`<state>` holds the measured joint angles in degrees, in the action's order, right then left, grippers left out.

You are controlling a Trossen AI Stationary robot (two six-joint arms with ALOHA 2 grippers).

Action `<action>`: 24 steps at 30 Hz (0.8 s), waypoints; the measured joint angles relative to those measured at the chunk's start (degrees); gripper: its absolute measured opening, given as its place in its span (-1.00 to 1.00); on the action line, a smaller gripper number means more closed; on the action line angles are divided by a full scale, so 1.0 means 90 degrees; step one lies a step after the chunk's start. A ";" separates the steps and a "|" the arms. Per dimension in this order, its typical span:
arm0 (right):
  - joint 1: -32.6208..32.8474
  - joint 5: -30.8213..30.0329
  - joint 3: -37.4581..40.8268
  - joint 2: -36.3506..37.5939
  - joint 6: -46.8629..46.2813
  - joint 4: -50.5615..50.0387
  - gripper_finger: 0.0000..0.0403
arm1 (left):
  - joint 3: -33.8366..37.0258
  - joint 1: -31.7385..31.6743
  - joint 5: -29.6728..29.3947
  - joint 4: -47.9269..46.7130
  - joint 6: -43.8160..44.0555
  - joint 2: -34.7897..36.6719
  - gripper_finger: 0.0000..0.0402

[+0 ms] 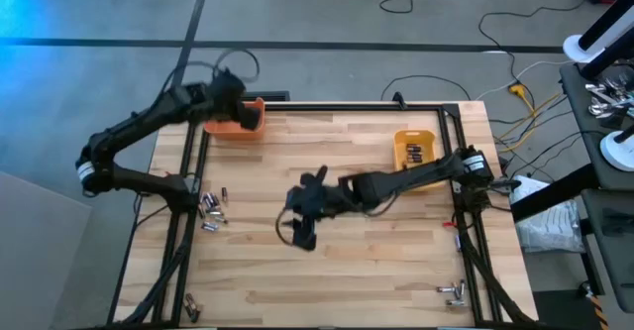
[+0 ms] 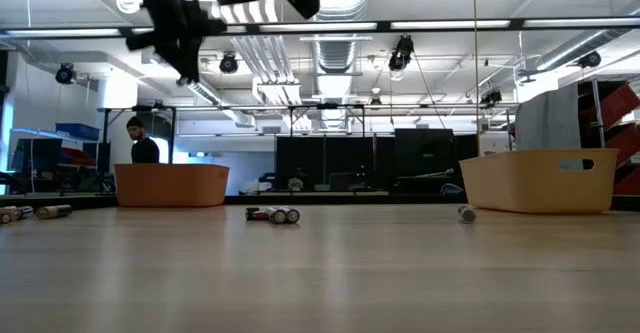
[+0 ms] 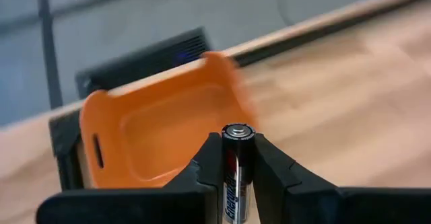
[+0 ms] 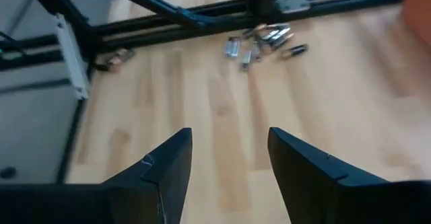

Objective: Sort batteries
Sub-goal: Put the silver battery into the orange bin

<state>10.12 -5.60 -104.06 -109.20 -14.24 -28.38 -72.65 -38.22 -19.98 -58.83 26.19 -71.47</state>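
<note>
orange bin [image 3: 161, 140] just ahead, left pincer [image 3: 237, 158] clamped on a battery [image 3: 238, 170]: centre over it before letting go; right pincer [image 4: 229, 158] apart, mid-table.

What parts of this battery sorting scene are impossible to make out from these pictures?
- Orange bin contents: high view, left arm covers it; low view shows only its wall.
- Yellow bin batteries: high view, too small to count.
- Battery in the left gripper: left wrist view, lower end cut off.
</note>
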 joint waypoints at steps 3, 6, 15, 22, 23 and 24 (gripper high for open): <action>-0.0272 -0.0253 -0.0033 0.0278 0.0602 -0.0808 -0.10 | 0.0175 -0.1003 0.0409 0.0139 0.0165 -0.0449 -0.86; -0.0553 -0.0380 0.0108 0.0502 0.1068 -0.1268 -0.13 | 0.0334 -0.1501 0.0581 0.0224 0.0527 -0.0918 -0.86; -0.1624 0.0169 0.0314 0.0526 0.1177 -0.1294 -0.12 | 0.0055 -0.1873 0.0742 0.0542 -0.0015 -0.2709 -0.86; -0.2276 0.0519 0.0317 0.0599 0.0928 -0.1345 -0.13 | -0.0059 -0.2319 0.1533 0.0374 -0.0338 -0.3796 -0.85; -0.2344 0.0518 0.0317 0.0612 0.0962 -0.1315 -0.14 | -0.0069 -0.2392 0.1658 0.0354 -0.0353 -0.3939 -0.85; -0.2414 0.0519 0.0317 0.0623 0.0993 -0.1293 -0.15 | -0.0090 -0.2468 0.1681 0.0315 -0.0356 -0.4074 -0.85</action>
<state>-11.61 -0.93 -101.21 -103.59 -5.31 -40.02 -73.47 -60.43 -4.85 -55.99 22.98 -108.14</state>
